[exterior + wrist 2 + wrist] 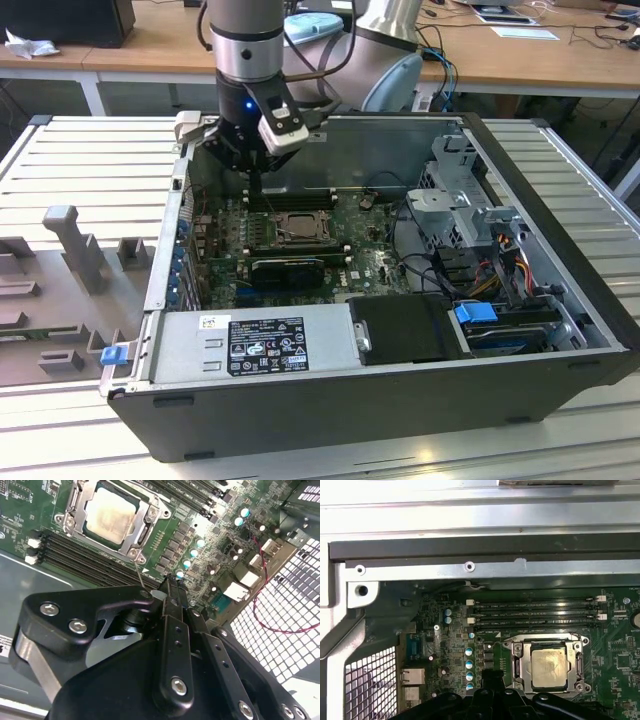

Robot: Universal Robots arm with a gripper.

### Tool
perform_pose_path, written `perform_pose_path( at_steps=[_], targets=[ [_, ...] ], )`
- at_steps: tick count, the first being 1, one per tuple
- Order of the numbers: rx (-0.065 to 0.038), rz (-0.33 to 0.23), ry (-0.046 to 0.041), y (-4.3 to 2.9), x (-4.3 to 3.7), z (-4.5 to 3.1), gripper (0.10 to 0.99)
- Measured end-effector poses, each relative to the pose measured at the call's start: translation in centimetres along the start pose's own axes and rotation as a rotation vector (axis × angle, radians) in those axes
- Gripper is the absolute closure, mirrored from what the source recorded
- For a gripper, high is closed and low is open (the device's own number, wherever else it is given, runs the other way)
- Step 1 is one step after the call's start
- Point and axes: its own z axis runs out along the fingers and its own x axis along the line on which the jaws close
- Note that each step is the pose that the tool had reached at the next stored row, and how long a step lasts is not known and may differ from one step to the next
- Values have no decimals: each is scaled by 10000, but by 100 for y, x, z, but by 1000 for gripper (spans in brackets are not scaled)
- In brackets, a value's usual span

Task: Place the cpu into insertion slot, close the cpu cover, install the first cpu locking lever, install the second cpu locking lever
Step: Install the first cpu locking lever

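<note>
We see an open PC case (560,190) lying on a ribbed metal worktop (90,160), with the arm reaching down into it.

- **Cpu:** The cpu (111,514) sits in the slot (527,666), metal top up and square to the frame. In the exterior view it is mid-board, towards the exterior view's left of the case.
- **Cover:** The cover (145,527) lies flat over the chip. Its silver frame rims the chip and the chip shows through the window.
- **Memory slots:** The long black memory slots (85,557) run just beside the slot along two opposite sides.
- **Lever:** A thin wire lever (138,574) stands up from the socket corner on the far-wall side. It crosses the memory slots towards the gripper. We cannot tell if the other lever is latched.
- **Gripper:** The gripper (172,582) hangs low over the board, on the far-wall side of the socket and close to the chip. Its jaws look pressed together, the two fingers (173,630) lying side by side. The tips are just beside the upper end of the wire lever. We cannot tell whether they touch or pinch it.
- **Exterior view:** The gripper is between the socket and the case's far wall.
- **Power supply:** The grey power supply (250,345) lies along the near edge of the case, well apart from the gripper.
</note>
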Motion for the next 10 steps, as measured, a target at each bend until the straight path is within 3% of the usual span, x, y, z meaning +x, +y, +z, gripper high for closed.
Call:
perform_pose_path(
  at_steps=[10],
  targets=[
    [1, 0, 0, -3, 52, 22, 980]
  ],
)
